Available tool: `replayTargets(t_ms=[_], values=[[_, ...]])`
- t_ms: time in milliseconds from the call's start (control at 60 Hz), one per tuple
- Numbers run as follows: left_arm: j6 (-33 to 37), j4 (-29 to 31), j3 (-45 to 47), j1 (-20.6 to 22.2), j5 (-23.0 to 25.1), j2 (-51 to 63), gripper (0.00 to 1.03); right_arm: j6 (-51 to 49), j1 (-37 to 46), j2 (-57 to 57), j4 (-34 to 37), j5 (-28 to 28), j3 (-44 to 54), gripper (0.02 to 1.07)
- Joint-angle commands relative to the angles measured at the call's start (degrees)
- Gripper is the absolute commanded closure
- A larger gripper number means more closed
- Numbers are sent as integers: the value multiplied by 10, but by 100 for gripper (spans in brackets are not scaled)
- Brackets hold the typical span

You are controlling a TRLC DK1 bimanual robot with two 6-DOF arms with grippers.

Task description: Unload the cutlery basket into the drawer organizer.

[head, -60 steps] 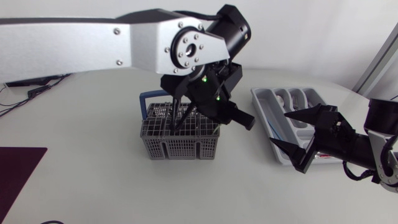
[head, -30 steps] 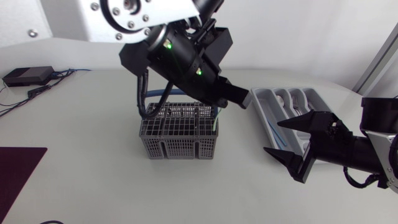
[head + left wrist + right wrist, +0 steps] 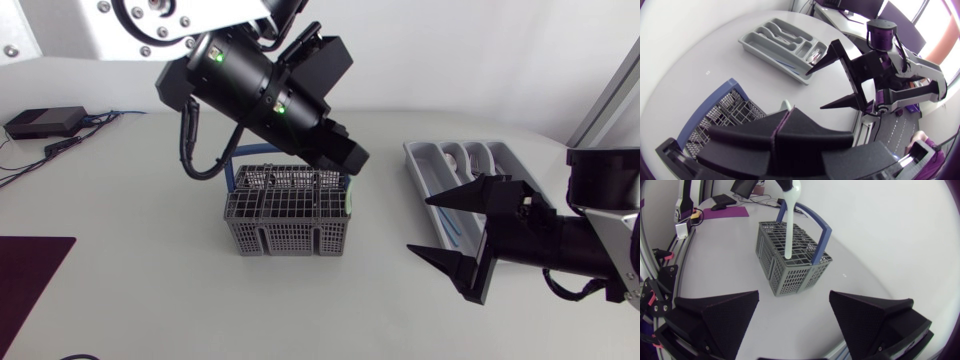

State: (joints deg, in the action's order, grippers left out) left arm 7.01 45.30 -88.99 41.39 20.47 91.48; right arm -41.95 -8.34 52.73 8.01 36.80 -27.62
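Screening organizer's (image 3: 458, 160) near end: right gripper (image 3: 418, 225), jaws apart

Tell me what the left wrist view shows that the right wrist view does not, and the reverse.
Only the left wrist view shows more than an edge of the grey plastic drawer organizer. Only the right wrist view shows more than an end of the long white utensil reaching down into the grey mesh cutlery basket with a blue handle. Both views show that basket and the right gripper, which is open.
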Motion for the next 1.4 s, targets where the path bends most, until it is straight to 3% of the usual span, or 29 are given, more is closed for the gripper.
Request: replayTargets(t_ms=[0, 283, 500, 1000, 1383], values=[[68, 12, 13, -16, 22, 12, 90, 7, -22, 11, 9, 1, -17, 6], [228, 12, 48, -28, 71, 24, 91, -2, -68, 80, 10, 4, -60, 6], [346, 13, 84, -21, 83, 19, 93, -16, -87, 120, 16, 20, -84, 6], [361, 61, 51, -19, 101, -61, 94, -41, -91, 122, 34, 21, -96, 6], [374, 83, 86, 8, 101, -133, 94, -48, -117, 44, 127, 16, -110, 6]])
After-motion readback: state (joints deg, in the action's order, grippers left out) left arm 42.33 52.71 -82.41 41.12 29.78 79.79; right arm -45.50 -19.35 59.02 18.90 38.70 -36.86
